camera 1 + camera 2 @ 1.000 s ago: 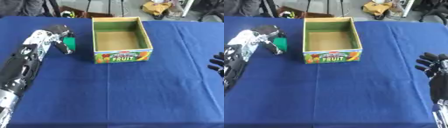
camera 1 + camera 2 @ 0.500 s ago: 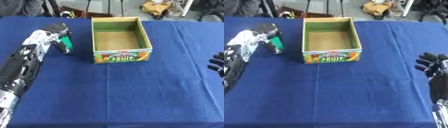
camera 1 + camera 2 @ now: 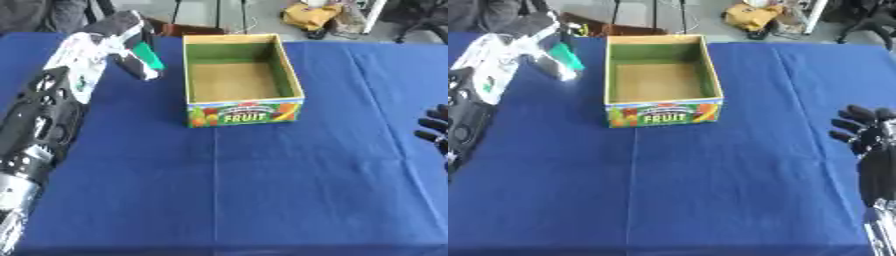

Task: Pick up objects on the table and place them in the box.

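Left hand (image 3: 122,37) is pinching a green object (image 3: 150,56) in the upper left of the frame, just beside the box (image 3: 243,111). I am carrying it across; next I judge it needs moving over the opening before releasing. Right hand (image 3: 866,135) is resting, fingers relaxed, at the right edge.

L hand (image 3: 118,30) gripping, R hand (image 3: 866,132) idle

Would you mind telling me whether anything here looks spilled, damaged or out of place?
Nothing stands out. The fruit box sits upright and empty on the blue tablecloth, and the left hand holds a green object.
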Robot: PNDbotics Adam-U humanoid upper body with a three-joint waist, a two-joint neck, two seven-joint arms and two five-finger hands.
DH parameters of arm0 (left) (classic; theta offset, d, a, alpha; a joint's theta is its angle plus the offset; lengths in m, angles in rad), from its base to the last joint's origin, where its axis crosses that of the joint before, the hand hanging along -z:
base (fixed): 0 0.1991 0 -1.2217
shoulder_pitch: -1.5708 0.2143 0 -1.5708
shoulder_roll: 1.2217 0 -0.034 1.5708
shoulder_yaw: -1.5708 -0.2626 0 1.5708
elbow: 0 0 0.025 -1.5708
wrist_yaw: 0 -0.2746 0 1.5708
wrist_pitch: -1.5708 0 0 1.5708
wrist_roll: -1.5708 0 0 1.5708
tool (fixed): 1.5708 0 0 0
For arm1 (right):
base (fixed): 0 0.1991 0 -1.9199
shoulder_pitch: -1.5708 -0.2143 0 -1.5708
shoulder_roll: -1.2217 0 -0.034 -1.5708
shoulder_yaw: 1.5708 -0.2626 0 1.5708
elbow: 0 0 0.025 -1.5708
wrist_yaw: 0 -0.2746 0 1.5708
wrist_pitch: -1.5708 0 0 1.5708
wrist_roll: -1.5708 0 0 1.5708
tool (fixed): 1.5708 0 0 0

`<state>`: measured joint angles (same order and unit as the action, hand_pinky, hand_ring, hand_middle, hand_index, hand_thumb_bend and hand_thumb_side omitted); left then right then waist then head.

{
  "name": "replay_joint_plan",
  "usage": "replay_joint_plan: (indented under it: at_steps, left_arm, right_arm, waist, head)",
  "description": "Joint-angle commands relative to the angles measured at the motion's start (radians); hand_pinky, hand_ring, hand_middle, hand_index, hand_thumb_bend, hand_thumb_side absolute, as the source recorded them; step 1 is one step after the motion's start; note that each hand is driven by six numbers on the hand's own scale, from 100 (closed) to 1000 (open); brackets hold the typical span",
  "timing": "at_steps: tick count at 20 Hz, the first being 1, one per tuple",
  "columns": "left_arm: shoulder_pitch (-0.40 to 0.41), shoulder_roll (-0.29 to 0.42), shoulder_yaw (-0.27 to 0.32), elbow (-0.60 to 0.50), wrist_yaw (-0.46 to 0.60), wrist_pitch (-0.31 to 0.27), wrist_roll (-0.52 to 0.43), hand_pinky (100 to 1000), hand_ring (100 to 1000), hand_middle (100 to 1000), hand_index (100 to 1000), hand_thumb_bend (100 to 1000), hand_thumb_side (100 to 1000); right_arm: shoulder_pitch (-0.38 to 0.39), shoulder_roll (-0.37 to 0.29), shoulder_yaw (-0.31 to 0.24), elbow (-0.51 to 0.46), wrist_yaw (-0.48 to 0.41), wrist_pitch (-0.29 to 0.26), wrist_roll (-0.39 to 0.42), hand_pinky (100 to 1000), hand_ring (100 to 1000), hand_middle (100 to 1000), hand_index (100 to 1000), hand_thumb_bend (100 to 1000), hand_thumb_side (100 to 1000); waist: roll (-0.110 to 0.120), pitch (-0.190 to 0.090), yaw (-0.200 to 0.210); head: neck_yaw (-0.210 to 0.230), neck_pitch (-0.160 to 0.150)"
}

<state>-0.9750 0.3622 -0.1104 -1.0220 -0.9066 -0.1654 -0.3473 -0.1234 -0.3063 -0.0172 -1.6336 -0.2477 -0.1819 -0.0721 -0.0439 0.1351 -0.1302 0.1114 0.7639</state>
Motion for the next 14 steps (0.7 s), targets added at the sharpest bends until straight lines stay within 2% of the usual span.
replay_joint_plan:
  at_steps: [1, 5, 11, 13, 14]
  left_arm:
    - [-0.045, -0.033, -0.024, -0.039, 0.032, 0.007, -0.02, 526, 224, 157, 387, 197, 100]
    - [-0.065, -0.104, -0.044, 0.017, -0.039, 0.011, -0.002, 531, 241, 173, 404, 226, 100]
    - [-0.046, -0.17, -0.028, 0.136, -0.215, 0.032, 0.107, 560, 323, 251, 472, 233, 100]
    - [-0.037, -0.181, -0.025, 0.163, -0.26, 0.038, 0.146, 584, 386, 311, 521, 181, 101]
    - [-0.033, -0.186, -0.023, 0.173, -0.273, 0.037, 0.162, 622, 468, 399, 591, 152, 168]
  right_arm:
    - [-0.012, -0.017, 0.002, -0.008, 0.0, 0.0, 0.006, 726, 753, 719, 797, 100, 1000]
    - [-0.018, -0.015, 0.007, -0.006, -0.003, 0.001, 0.011, 726, 753, 719, 797, 100, 1000]
    - [-0.022, -0.009, 0.012, -0.005, -0.003, 0.002, 0.018, 726, 753, 719, 797, 100, 1000]
    - [-0.023, -0.007, 0.012, -0.004, -0.003, 0.002, 0.018, 726, 753, 719, 797, 100, 1000]
    - [-0.023, -0.007, 0.012, -0.005, -0.002, 0.002, 0.019, 726, 753, 719, 797, 100, 1000]
  waist:
    - [0.003, -0.018, -0.007]
    - [0.003, -0.018, -0.024]
    - [0.002, -0.011, -0.048]
    - [0.003, -0.007, -0.052]
    - [0.003, -0.007, -0.053]
  head:
    - [0.008, 0.005]
    - [0.02, -0.002]
    - [0.036, -0.013]
    - [0.036, -0.015]
    - [0.036, -0.015]
